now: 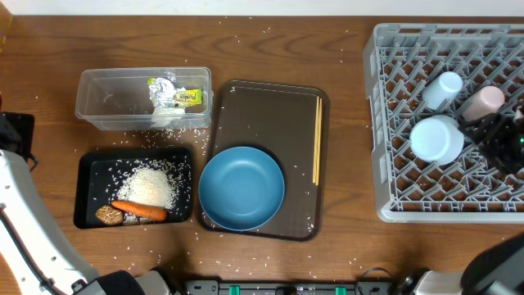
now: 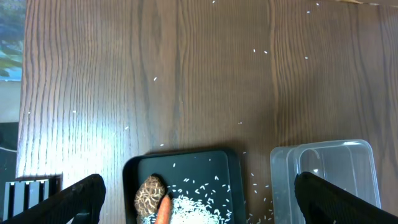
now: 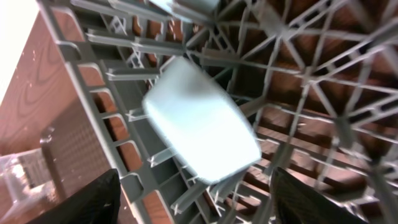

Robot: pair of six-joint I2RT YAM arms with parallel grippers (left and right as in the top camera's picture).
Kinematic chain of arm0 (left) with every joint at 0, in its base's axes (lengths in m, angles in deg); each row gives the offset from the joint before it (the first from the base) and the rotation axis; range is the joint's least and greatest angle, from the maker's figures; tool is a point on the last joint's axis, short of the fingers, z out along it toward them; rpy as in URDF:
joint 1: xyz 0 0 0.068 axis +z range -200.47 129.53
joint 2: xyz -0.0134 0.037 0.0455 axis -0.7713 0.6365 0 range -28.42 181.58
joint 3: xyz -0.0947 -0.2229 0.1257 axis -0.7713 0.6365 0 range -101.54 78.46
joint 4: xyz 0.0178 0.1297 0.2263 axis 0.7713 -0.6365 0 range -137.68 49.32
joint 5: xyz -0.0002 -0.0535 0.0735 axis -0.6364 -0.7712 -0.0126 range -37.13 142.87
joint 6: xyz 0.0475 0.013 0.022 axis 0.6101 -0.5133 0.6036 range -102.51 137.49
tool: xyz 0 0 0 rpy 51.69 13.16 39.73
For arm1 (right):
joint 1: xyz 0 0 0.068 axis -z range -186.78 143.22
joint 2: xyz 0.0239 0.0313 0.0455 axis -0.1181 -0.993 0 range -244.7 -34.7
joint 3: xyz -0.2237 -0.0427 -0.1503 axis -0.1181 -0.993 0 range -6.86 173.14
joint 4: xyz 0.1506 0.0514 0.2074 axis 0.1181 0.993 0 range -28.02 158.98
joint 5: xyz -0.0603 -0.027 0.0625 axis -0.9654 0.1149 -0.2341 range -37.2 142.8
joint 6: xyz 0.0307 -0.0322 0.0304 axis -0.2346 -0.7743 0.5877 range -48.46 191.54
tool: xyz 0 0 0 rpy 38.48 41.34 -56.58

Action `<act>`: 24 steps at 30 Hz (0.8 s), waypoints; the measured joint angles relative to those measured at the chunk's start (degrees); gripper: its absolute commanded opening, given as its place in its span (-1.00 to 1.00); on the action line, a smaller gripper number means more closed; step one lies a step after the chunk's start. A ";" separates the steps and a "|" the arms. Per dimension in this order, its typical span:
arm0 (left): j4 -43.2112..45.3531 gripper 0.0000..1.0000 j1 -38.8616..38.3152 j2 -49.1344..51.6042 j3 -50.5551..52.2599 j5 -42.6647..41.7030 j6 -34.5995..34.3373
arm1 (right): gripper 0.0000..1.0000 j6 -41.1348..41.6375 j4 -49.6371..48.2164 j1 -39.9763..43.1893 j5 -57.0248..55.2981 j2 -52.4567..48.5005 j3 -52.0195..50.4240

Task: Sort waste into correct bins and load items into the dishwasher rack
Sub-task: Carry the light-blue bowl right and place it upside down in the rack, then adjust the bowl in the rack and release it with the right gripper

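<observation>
The clear tub (image 1: 98, 105) at the far left of the bench (image 1: 344, 262) holds only the crumpled wrapper (image 1: 173, 94). Just in front of it, the black tray (image 1: 88, 176) carries a heap of rice (image 1: 152, 186), the brown lump (image 1: 109, 215) and the carrot (image 1: 140, 211). The carrot lies along the tray's near edge, its long axis running left to right with a slight slant. More grains are scattered over the bench around both bins. On the brown serving tray (image 1: 262, 102) sits the blue plate (image 1: 241, 188), empty. The chopsticks (image 1: 317, 139) lie together by the tray's right rim, pointing straight away from me. The rack (image 1: 393, 192) on the right holds the white bowl (image 1: 436, 139), the light-blue cup (image 1: 443, 89) and the pinkish cup (image 1: 485, 101), both cups tipped on a slant. My left fingers (image 2: 78, 199) stand wide apart with nothing between them, hanging over the black tray and the tub's corner. My right fingers (image 3: 81, 205) are also apart, over the rack. A pale blurred vessel (image 3: 200, 127) rests on the lattice ahead of them, clear of both. I cannot tell which piece it is.
</observation>
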 measured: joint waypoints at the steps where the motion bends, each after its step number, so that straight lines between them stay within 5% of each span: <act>1: 0.00 0.96 0.00 0.00 0.00 0.00 0.00 | 0.45 0.55 0.00 -0.13 -0.83 1.95 0.04; 8: 0.02 0.96 0.00 0.00 0.00 0.00 0.00 | 0.43 2.12 -1.99 -5.99 -5.11 11.43 1.03; 12: 0.00 0.96 0.00 0.00 0.00 0.00 0.00 | 0.15 3.06 -2.54 -13.14 -9.51 12.26 1.31; 15: 0.00 0.96 0.00 0.00 0.00 0.00 0.00 | 0.11 4.11 -3.43 -19.82 -13.16 10.49 1.31; 24: 0.00 0.95 0.00 0.00 0.00 0.00 0.00 | -0.63 10.16 -3.26 -29.16 -30.51 1.27 1.36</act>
